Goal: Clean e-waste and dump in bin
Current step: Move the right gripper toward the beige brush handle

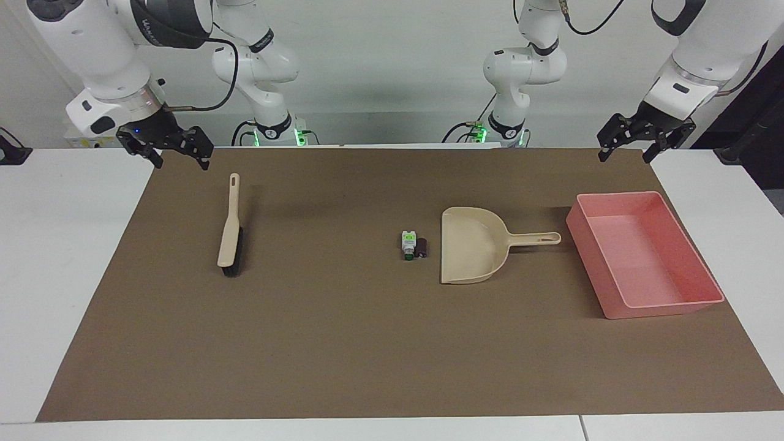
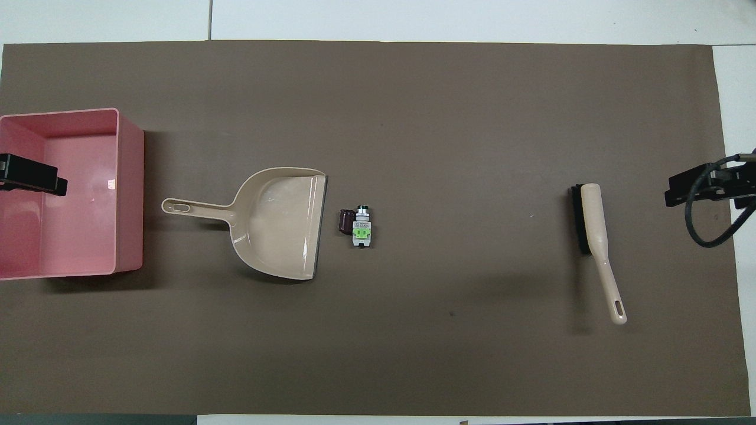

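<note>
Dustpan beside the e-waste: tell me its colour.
The dustpan is plain beige with a dark strip along its flat lip, clearest in the overhead view.

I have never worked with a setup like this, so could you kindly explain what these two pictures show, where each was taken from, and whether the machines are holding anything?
These are two robot arms at a table covered by a brown mat. One picture faces the robots from across the table; the other looks down from above their end.

On the mat lie a brush toward the right arm's end, two small e-waste bits mid-table at the mouth of a beige dustpan, and a pink bin toward the left arm's end.

The left gripper hangs above the bin, and the right gripper above the mat's side edge near the brush. Both have open fingers and hold nothing.
</note>
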Controlling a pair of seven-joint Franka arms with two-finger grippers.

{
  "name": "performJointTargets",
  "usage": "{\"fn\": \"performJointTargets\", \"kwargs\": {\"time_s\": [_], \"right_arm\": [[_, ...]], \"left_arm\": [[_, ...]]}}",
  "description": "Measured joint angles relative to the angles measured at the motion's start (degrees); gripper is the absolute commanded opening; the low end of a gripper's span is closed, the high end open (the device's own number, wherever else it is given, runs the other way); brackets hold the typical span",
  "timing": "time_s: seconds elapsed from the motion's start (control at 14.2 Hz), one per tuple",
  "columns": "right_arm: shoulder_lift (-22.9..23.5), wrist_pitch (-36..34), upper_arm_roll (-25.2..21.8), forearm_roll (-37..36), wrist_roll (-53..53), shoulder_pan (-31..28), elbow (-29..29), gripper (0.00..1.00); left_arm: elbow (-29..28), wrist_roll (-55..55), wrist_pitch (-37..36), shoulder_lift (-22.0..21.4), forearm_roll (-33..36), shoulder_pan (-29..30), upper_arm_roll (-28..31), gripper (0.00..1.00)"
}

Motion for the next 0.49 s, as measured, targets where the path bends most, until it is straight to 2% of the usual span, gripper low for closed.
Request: {"fn": "performJointTargets", "kwargs": {"time_s": [0.21,0.28,0.49], "right_arm": [[-1.4,0.8,0.0,0.0,0.0,0.0,-2.9,0.99],[-2.4,2.7,0.0,0.0,-0.1,0.1,-5.8,0.99],[-7.3,11.5,0.0,0.0,-4.9,0.0,-20.0,0.99]], "left_arm": [[0.0,0.0,-0.7,0.0,0.0,0.0,0.0,0.99],[0.0,0.0,-1.3,0.0,0.0,-0.1,-0.1,0.99],[0.0,0.2,-3.3,0.0,0.0,-0.1,-0.3,0.98]]}}
